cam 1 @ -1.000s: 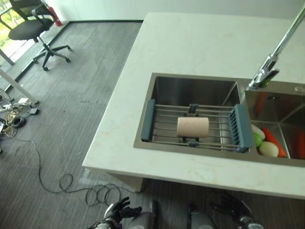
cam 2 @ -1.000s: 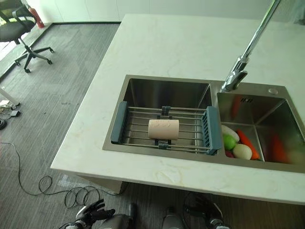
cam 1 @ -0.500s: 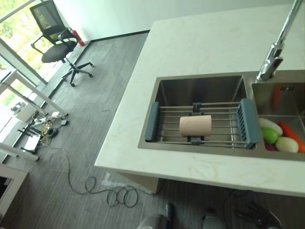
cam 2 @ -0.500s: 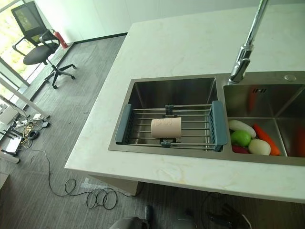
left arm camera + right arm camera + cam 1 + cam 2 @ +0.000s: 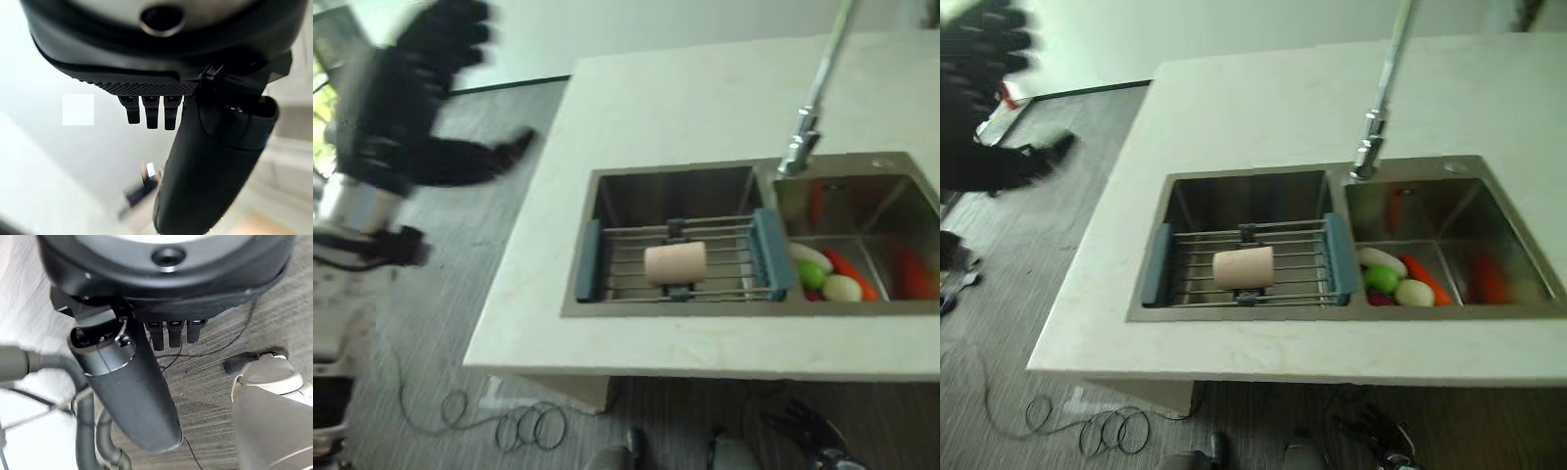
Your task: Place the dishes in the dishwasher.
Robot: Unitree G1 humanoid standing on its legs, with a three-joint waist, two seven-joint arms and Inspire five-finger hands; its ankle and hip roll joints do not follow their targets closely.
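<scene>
One cup lies on the sink rack.
Left robot hand, at ten o'clock, fingers spread, empty; right robot hand, at five o'clock below the bench, relaxed, empty.

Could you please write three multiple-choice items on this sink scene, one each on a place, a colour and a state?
1. Where does the beige cylindrical cup lie?
A. on the white countertop
B. on the metal-bar drying rack with blue-grey ends across the steel sink's left basin
C. on the grey floor

2. What colour is the round fruit in the right basin beside the orange carrot?
A. green
B. blue
C. black

3. How is the robot's left hand?
A. shut on the cup
B. pressing the chrome tap
C. raised and open, holding nothing

Answers:
1 B: the cup rests on its side on the rack's bars.
2 A: it shows bright green next to a pale oval vegetable.
3 C: its fingers spread in the air off the counter's edge, and its wrist view shows straight fingers.
</scene>
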